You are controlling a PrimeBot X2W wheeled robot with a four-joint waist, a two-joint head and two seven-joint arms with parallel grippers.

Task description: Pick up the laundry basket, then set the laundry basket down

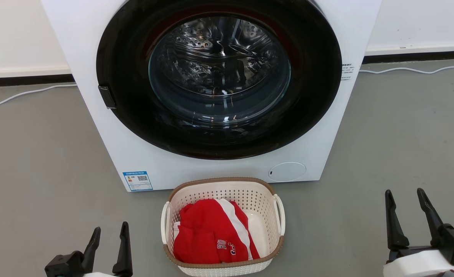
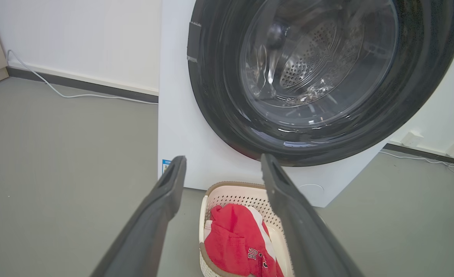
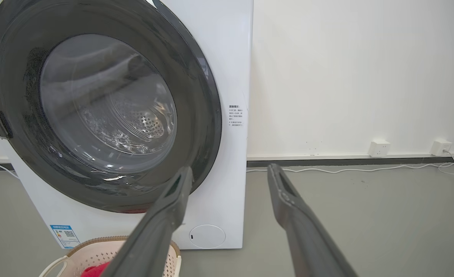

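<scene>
Basket [image 1: 221,180] sits on the floor just before the washer [image 1: 134,154], not yet lifted. Left gripper [image 1: 110,227] and right gripper [image 1: 404,191] flank it, wide open, empty. Pickup and set-down are both undone.

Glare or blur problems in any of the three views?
Head view: even light, basket sharp, reflections in the washer door. Left wrist view: left fingers soft, door streaked. Right wrist view: right fingers soft too, pale glare on the door.
</scene>
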